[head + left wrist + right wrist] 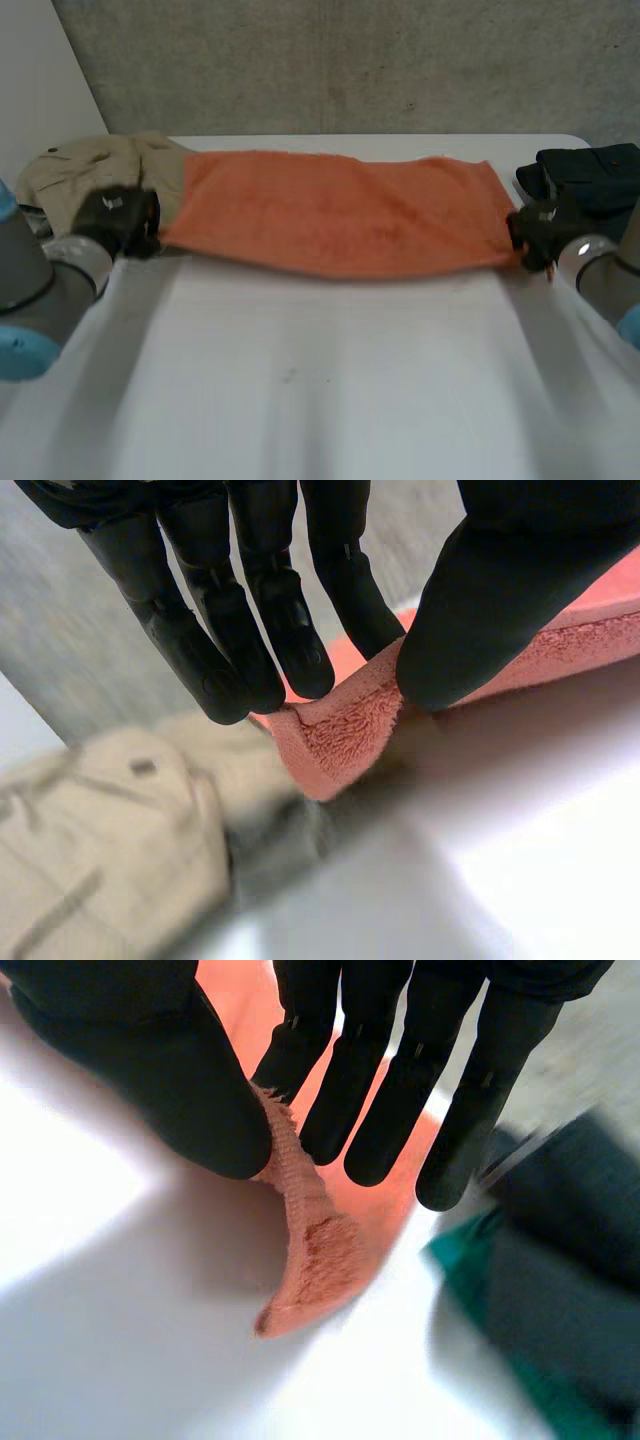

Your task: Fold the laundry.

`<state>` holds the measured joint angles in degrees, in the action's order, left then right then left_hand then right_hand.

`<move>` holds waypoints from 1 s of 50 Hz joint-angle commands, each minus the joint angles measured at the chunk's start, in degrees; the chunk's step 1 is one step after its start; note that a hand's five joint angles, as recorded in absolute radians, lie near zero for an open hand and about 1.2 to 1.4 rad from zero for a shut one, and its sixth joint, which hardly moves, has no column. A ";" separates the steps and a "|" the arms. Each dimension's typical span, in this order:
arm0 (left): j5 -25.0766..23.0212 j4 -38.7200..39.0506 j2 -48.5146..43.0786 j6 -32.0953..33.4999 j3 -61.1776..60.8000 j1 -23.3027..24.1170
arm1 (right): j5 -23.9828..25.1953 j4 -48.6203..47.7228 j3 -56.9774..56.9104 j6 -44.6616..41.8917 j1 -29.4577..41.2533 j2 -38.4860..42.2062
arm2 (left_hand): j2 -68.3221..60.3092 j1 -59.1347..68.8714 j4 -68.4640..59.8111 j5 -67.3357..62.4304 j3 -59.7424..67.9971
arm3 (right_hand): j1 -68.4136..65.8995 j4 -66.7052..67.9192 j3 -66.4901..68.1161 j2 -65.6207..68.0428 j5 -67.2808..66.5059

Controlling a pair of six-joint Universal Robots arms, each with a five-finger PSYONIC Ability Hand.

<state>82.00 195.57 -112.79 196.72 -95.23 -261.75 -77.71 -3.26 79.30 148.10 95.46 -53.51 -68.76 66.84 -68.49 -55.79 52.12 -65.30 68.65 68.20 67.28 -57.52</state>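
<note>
Head view, going from left to right: a beige garment [85, 170] is lying crumpled at the far left corner of the white worktop [300, 390], right against the left end of the orange towel [340, 210]. Just in front of that garment, the left hand [120, 222] is being held at the towel's near left corner. The towel is being stretched out wide across the far part of the worktop between the two hands, its far edge lying flat. The right hand [538, 232] is being held at the near right corner. A dark garment [590, 175] is lying just beyond that hand, at the worktop's far right edge.

Left wrist view: the towel's corner [335, 735] is being pinched between the straight fingers [300, 650] and the thumb [480, 620], so the towel is being grasped by the left hand [270, 540]. The corner is being held a little above the worktop [520, 870], and the beige garment [90, 860] is lying beyond the fingertips.

Right wrist view: the towel's other corner [315, 1245] is being gripped in the same way, between the thumb [170, 1090] and the straight fingers [335, 1110] of the right hand [440, 1000]. It is hanging down from the pinch towards the worktop [100, 1350]. The dark garment [570, 1260], which has a green edge, is lying just beside the fingers.
</note>
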 commanded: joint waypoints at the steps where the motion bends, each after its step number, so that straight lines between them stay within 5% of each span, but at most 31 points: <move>1: 0.61 -12.29 8.88 14.55 -9.79 0.19 | -1.73 19.22 5.86 -12.03 -1.94 -8.08 | -11.24 13.16 -11.51 -14.21 27.88 | -14.70 11.35 11.80 12.73 -12.48; 5: 2.02 -26.77 16.87 24.12 -16.28 0.54 | -3.84 35.72 8.75 -19.75 -4.84 -15.28 | -11.24 13.16 -11.51 -14.21 27.88 | -14.70 11.35 11.80 12.73 -12.48; 11: 0.53 -38.50 22.52 31.88 -21.48 -0.16 | -3.59 48.52 15.00 -35.14 -9.15 -21.01 | -11.24 13.16 -11.51 -14.21 27.88 | -14.70 11.35 11.80 12.73 -12.48; 16: -1.67 -38.70 21.47 36.63 -20.79 -1.13 | -2.35 42.12 15.36 -42.90 -11.62 -19.88 | -11.24 13.16 -11.51 -14.21 27.88 | -14.70 11.35 11.80 12.73 -12.48; 20: -1.06 -31.41 16.03 34.18 -13.51 1.06 | -2.44 34.30 10.71 -35.44 -9.86 -15.93 | -11.24 13.16 -11.51 -14.21 27.88 | -14.70 11.35 11.80 12.73 -12.48; 27: 6.84 -17.26 -0.91 21.44 8.44 5.81 | -1.65 14.90 2.27 -20.68 -4.86 -7.68 | -11.24 13.16 -11.51 -14.21 27.88 | -14.70 11.35 11.80 12.73 -12.48; 35: 11.16 -15.05 -16.30 24.58 26.73 8.71 | -2.70 -4.27 -3.88 -18.90 -2.39 1.11 | -11.24 13.16 -11.51 -14.21 27.88 | -14.70 11.35 11.80 12.73 -12.48; 46: 10.81 -12.94 -25.90 26.09 41.00 10.47 | -5.25 -10.19 -15.13 -19.51 0.16 11.93 | -11.24 13.16 -11.51 -14.21 27.88 | -14.70 11.35 11.80 12.73 -12.48; 48: 10.11 -11.45 -26.43 25.38 41.88 11.00 | -6.74 -10.37 -16.90 -19.95 0.95 13.69 | 4.62 -2.70 4.35 1.65 12.02 | 42.26 -45.61 -45.15 -44.23 44.47; 49: 10.37 -9.62 -26.61 25.29 42.14 11.35 | -7.97 -10.63 -17.94 -19.78 1.39 14.39 | 40.86 -38.94 40.59 37.89 -24.22 | 55.30 -58.65 -58.20 -57.27 57.52; 50: 10.80 -8.64 -26.52 25.03 41.88 11.44 | -9.63 -10.98 -18.48 -19.69 1.74 14.75 | 58.76 -56.84 58.49 55.79 -42.12 | 55.30 -58.65 -58.20 -57.27 57.52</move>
<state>92.93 182.84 -138.73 222.92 -54.46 -251.39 -82.90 -13.91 64.81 128.65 95.61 -42.05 -61.33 61.82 -62.18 -52.20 48.12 -42.20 43.72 43.69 42.31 -32.83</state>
